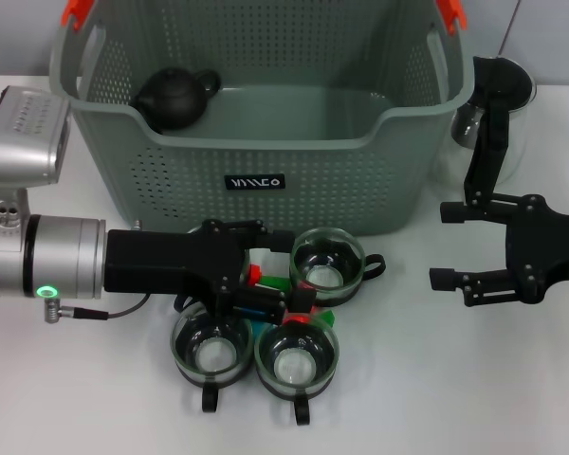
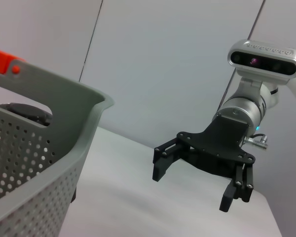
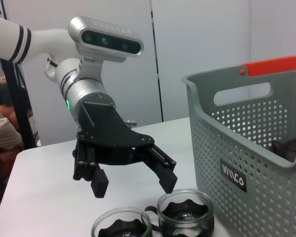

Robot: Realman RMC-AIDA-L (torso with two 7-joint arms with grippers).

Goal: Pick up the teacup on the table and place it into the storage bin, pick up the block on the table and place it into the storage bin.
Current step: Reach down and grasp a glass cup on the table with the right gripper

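Left gripper [image 1: 270, 284], fingers spread (nothing held), hovers above four round glass teacups [image 1: 327, 263] before the perforated plastic storage bin [image 1: 266, 180]; right gripper [image 1: 446, 245] gapes too.

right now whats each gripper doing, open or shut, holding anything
Left gripper: open, holding nothing, above the teacups.
Right gripper: open, holding nothing, beside the storage bin.
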